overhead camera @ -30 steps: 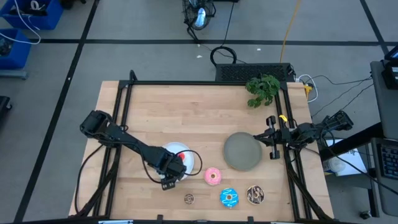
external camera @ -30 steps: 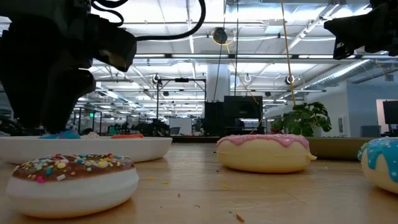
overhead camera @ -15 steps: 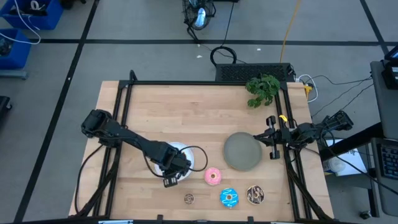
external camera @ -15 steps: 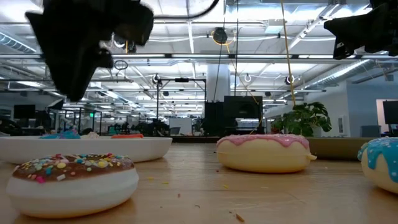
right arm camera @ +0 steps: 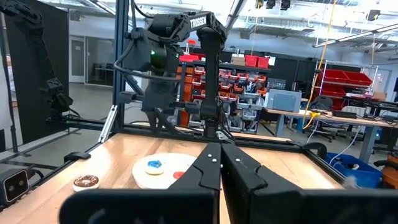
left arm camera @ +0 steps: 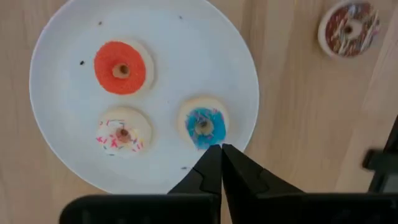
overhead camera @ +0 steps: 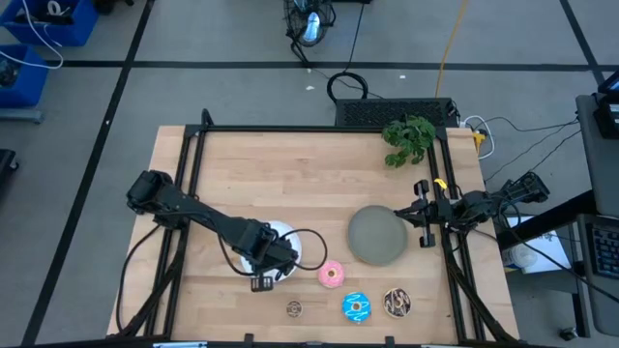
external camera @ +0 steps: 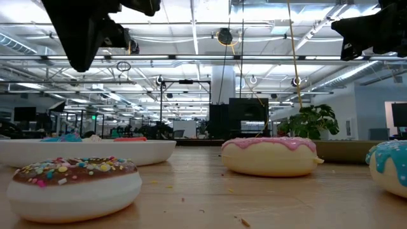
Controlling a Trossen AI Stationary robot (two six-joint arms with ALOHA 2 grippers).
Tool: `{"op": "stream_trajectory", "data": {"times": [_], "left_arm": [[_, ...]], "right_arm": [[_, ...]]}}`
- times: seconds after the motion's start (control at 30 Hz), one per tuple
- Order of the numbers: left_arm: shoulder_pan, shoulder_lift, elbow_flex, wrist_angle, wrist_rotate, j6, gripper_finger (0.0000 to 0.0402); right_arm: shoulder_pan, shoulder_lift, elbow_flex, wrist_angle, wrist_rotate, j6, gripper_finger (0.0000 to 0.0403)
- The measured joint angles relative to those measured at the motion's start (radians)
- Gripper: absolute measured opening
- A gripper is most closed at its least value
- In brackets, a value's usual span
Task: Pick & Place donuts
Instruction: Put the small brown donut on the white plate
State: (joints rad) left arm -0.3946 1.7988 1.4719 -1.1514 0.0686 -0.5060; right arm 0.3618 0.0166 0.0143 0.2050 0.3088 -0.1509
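My left gripper [left arm camera: 221, 148] has lifted off the white plate [left arm camera: 242, 74] and its jaws have come together on nothing. At frame centre, the three tiny donuts, red-orange [left arm camera: 120, 68], blue [left arm camera: 202, 126] and sprinkled white [left arm camera: 122, 135], lie on the plate. Larger ones remain: pink [overhead camera: 332, 275], blue sprinkled [overhead camera: 356, 307], dark drizzled [overhead camera: 397, 303]. The right gripper [right arm camera: 220, 149] waits closed at right.

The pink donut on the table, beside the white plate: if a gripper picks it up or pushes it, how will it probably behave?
The pink donut lies flat on a broad base, so a push would probably slide it, not roll it. Its surface looks smooth and glossy, perhaps slippery for fingers. It keeps a firm ring shape, so it likely stays stiff when lifted.
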Motion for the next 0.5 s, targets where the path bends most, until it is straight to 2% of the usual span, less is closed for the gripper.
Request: {"op": "stream_trajectory", "data": {"times": [0.3, 0.5], "left_arm": [[0.000, 0.000, 0.000, 0.001, -0.053, -0.110, 0.0004], [-0.007, 0.000, 0.000, 0.003, -0.110, -0.105, 0.0019]], "right_arm": [[0.000, 0.000, 0.000, 0.000, 0.001, 0.000, 0.0000], [0.000, 0.000, 0.000, 0.000, 0.001, 0.000, 0.0000]]}}
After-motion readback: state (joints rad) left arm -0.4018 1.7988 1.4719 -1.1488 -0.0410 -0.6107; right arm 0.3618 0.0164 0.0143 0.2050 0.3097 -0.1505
